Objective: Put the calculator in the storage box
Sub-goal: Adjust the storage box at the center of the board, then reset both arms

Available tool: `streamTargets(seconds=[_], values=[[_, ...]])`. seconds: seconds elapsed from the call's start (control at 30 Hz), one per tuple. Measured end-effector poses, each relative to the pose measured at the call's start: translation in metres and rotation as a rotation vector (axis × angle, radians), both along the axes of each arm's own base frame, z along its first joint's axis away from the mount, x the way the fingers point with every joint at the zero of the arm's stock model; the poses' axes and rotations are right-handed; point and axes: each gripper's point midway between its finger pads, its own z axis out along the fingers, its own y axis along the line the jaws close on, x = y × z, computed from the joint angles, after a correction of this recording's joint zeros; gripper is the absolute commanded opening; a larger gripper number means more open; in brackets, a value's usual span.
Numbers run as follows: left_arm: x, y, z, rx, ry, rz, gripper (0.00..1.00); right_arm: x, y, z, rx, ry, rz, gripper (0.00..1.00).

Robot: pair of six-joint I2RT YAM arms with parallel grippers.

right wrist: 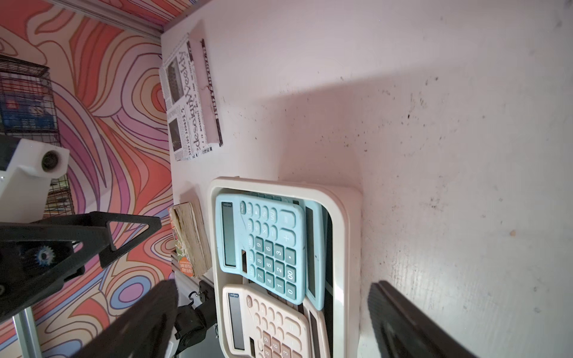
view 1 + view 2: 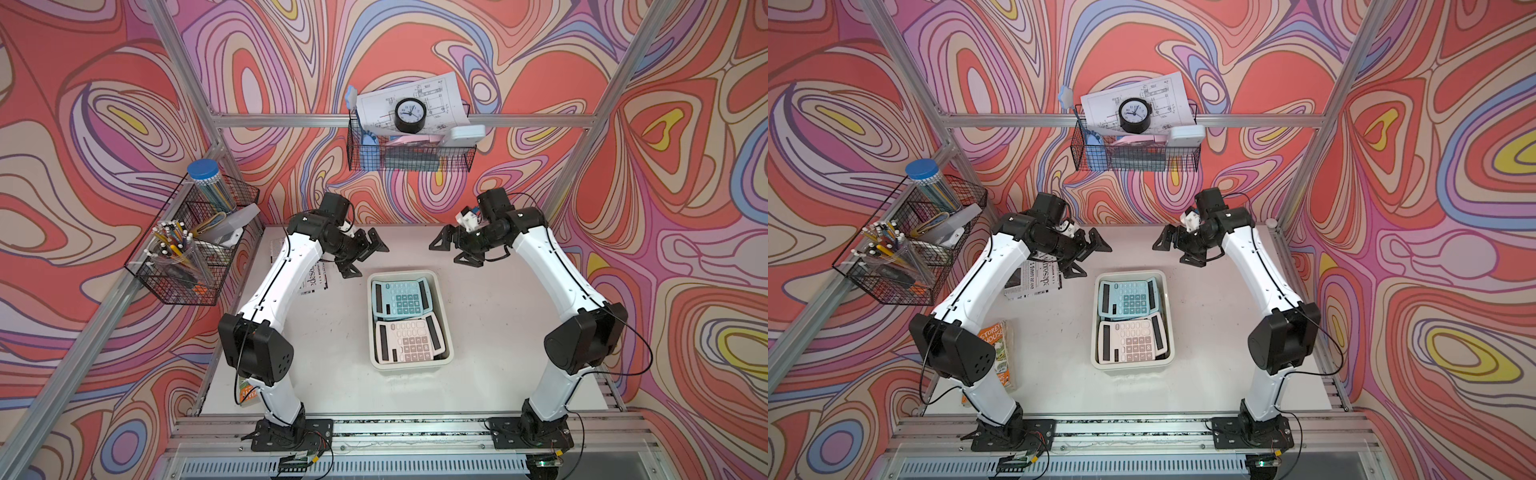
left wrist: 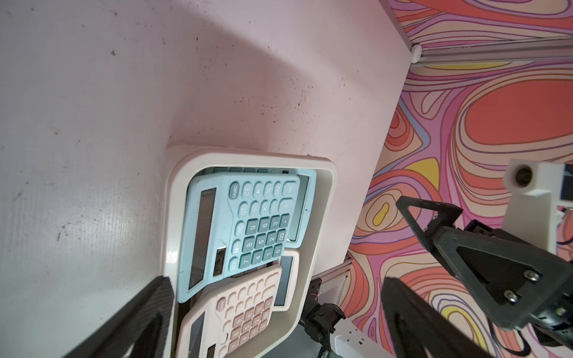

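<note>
1. Left tool (image 2: 363, 255) and right tool (image 2: 453, 250) both wide, empty, hovering just far of the storage box (image 2: 409, 366), mid bench (image 2: 498, 332).
2. Blue calculator (image 2: 401, 299) inside, far end, lying on other blue calculator; could slide or jut if bumped.
3. Count: one box, two tools; seemingly two blue, two cream calculators, lower ones mostly hidden.

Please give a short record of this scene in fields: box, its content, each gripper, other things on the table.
box: storage box, mid-table
content: blue calculator, cream calculator, both inside
left gripper: open, empty, clear of the box
right gripper: open, empty, clear of the box
other things: newspaper, book, by the left arm
</note>
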Motion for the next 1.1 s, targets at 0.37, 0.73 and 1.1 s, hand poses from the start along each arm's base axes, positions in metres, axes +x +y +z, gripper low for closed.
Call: streamTargets(seconds=[0.37, 0.73, 1.1], values=[[0.004, 0.018, 0.039, 0.177, -0.213, -0.027, 0.99, 0.017, -0.023, 0.044, -0.109, -0.214, -0.07, 0.98], [-0.051, 0.07, 0.035, 0.367, -0.406, 0.003, 0.99, -0.01, -0.076, 0.059, -0.291, -0.497, -0.194, 0.98], [-0.096, 0.106, -0.036, 0.442, -0.516, 0.071, 0.99, -0.054, -0.119, 0.022, -0.398, -0.663, -0.315, 0.98]])
